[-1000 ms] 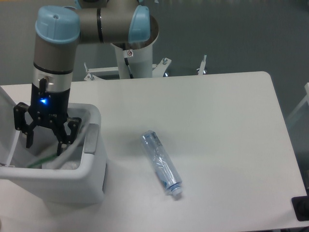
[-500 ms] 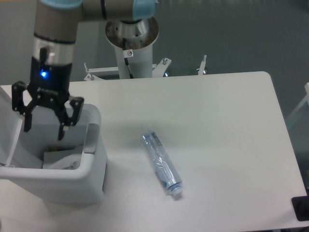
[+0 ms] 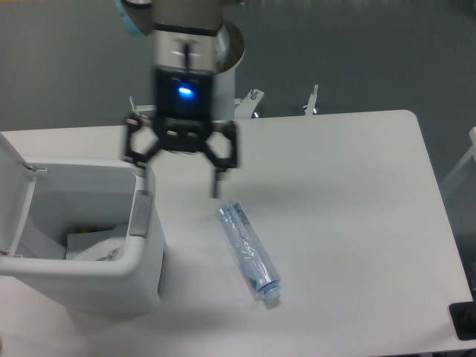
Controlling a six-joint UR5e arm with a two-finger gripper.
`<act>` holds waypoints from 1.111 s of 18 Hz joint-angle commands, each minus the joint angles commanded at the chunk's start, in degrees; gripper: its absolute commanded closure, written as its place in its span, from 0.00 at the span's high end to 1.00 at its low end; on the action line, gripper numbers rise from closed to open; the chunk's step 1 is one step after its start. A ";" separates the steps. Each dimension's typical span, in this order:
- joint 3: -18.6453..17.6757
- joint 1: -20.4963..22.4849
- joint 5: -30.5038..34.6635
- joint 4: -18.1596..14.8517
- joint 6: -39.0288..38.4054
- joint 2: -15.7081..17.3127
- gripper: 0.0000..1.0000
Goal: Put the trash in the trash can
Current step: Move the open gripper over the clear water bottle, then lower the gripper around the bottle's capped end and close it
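On the table (image 3: 349,193), the bottle (image 3: 248,251) lies diagonally, cap nearest.

Gripper tilted, fingers (image 3: 216,165) spread wide, empty

One bottle (image 3: 249,253) lies on the one desk (image 3: 349,193). One bin (image 3: 82,279) stands at the desk's left edge, with one lid (image 3: 13,190) hinged up on its left side and one grey tab (image 3: 140,214) on its right rim. Inside the bin there seems to be one flat packet (image 3: 93,247), though the pale shapes at the bottom blur together and it could be more than one piece. One arm reaches in from above, ending in one gripper (image 3: 178,177) with two fingers (image 3: 216,182).
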 joint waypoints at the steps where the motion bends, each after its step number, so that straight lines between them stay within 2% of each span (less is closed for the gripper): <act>1: 0.09 0.79 0.88 -0.18 0.26 -1.32 1.00; 12: 1.49 0.97 6.77 -1.23 -0.17 -12.57 1.00; 20: 7.29 0.53 6.95 -1.41 -1.23 -22.15 1.00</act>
